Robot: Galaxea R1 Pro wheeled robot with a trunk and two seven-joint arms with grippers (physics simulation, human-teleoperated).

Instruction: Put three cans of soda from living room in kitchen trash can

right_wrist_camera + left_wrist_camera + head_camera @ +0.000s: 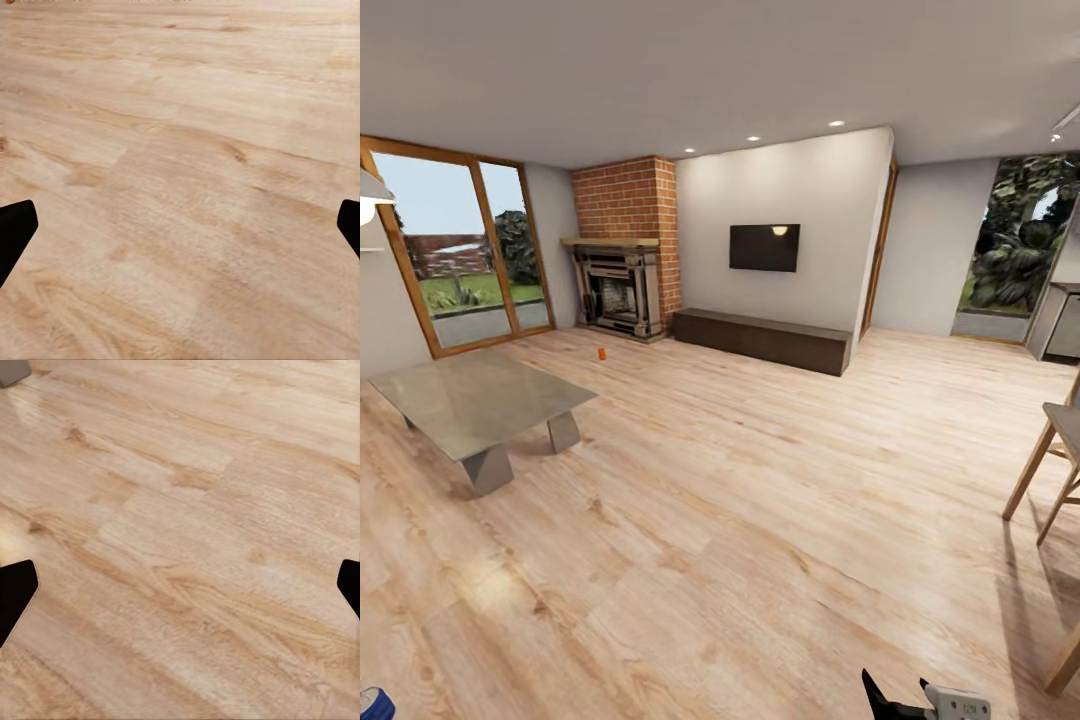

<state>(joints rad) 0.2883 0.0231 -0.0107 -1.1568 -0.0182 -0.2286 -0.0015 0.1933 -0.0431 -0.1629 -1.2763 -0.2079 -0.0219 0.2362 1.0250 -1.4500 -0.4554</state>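
A: Standing in the living room, wood plank floor (760, 520) all around. One orange soda can (601, 353) upright on the floor far ahead, near the brick fireplace (622, 250), beyond the low glass-topped table (475, 400).

B: Grippers?

A: Left gripper (180, 589) spread wide, nothing between the fingertips, just planks below. Right gripper (180, 229) likewise spread and empty, hanging over bare floor.

B: Progress?

A: Early, by the look of it. Nothing carried, that can not yet picked up. A blue object (374, 703) at the lower corner of the head view, too cropped to name. Left to do, probably: reaching the can, grasping it, then hauling to the kitchen bin.
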